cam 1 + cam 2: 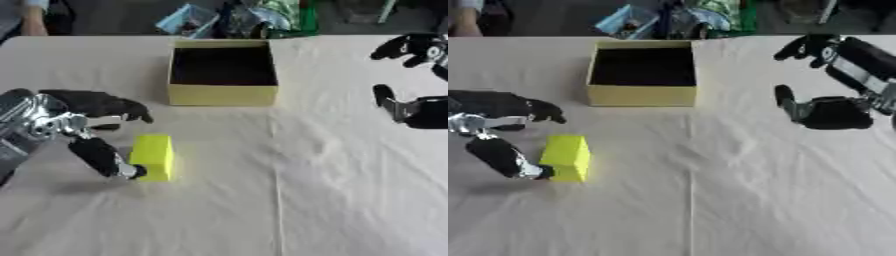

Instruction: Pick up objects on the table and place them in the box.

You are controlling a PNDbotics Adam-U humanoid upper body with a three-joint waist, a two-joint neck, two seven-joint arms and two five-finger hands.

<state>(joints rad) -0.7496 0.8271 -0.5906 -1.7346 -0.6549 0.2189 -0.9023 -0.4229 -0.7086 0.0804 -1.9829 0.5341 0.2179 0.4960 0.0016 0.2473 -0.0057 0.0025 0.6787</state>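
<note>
Objects: 1 yellow block [153,156], 1 box [222,94]

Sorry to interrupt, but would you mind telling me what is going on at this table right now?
The robot is clearing the table into a box. Its left hand is open around a yellow block lying on the white tablecloth, with the thumb in front of the block's near corner; the block is not lifted. The open yellow box stands farther back and looks empty. The right hand hangs open at the right side, holding nothing.
</note>
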